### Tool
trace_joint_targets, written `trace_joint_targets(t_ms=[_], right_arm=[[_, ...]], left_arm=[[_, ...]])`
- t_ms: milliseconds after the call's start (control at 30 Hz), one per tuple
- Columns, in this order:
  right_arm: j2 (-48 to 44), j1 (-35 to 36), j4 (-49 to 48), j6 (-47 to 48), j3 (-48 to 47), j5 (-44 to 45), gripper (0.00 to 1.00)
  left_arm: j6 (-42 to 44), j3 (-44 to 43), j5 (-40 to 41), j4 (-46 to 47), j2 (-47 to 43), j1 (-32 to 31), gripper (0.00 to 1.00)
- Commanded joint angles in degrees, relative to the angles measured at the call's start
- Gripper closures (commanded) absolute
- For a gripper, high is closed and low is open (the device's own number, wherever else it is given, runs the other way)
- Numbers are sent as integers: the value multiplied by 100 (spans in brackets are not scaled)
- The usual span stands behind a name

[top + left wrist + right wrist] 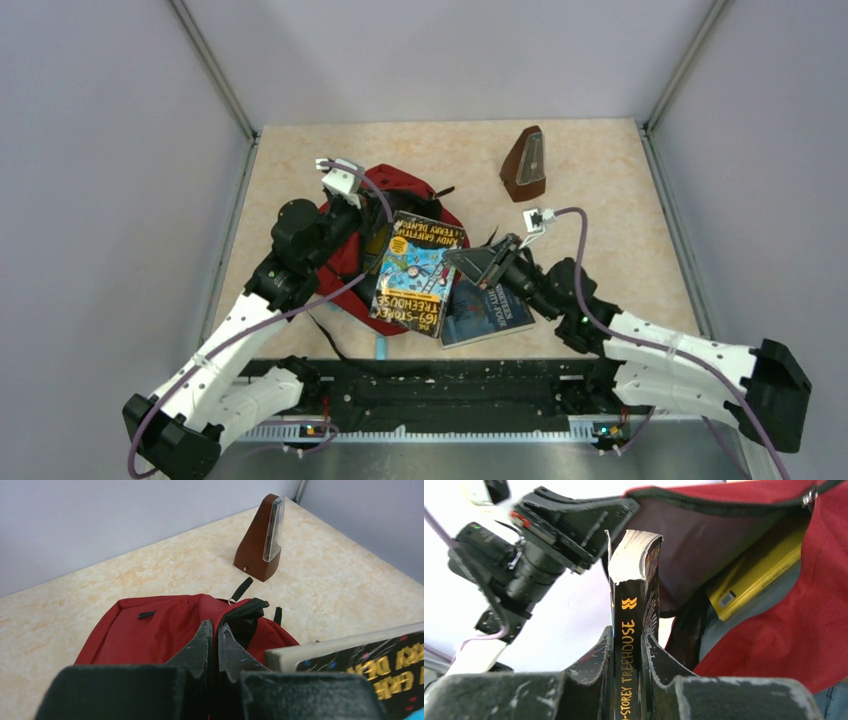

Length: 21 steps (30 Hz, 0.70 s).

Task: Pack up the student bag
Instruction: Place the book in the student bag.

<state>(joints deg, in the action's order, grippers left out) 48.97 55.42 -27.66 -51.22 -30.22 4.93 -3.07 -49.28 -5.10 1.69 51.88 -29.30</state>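
Right hand [629, 639] clamped on treehouse book [634, 562] at student bag [784, 625] mouth; left hand [214, 630] pinching its rim.

Beige marbled table [600, 200]: student bag [150, 635] centre-left, metronome [525, 165] upper right, blue book [490, 312] seemingly flat at lower centre.

White arms [690, 360], black joints [300, 235], purple cables [583, 250]

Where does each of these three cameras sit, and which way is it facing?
Top external: above, behind the bases, looking down; both arms, student bag, Treehouse book, metronome.
Left wrist: faces the far wall past the left gripper, pinching the bag's rim.
Right wrist: looks into the open bag past the right gripper, clamping the book.
Both wrists share bag and book.
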Motion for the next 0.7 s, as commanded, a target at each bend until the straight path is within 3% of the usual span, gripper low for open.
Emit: trace_joint_targets(t_ms=[0,100,400,667], right_arm=[[662,356,-1922,-250,314,1059,100],[1198,364,-2018,-392,514,1410,100],[1981,372,-737,-813,317,2265,100],[2621,61,-953,-1098,-630,1965,100]], left_arm=[[-57,-74,-79,332,-75,-8,100],[-60,-75,-70,330,-73,-14,100],[-62,-57,-221,374,-64,-14,100],[-34,-7,-704,487,-94,-38,100]])
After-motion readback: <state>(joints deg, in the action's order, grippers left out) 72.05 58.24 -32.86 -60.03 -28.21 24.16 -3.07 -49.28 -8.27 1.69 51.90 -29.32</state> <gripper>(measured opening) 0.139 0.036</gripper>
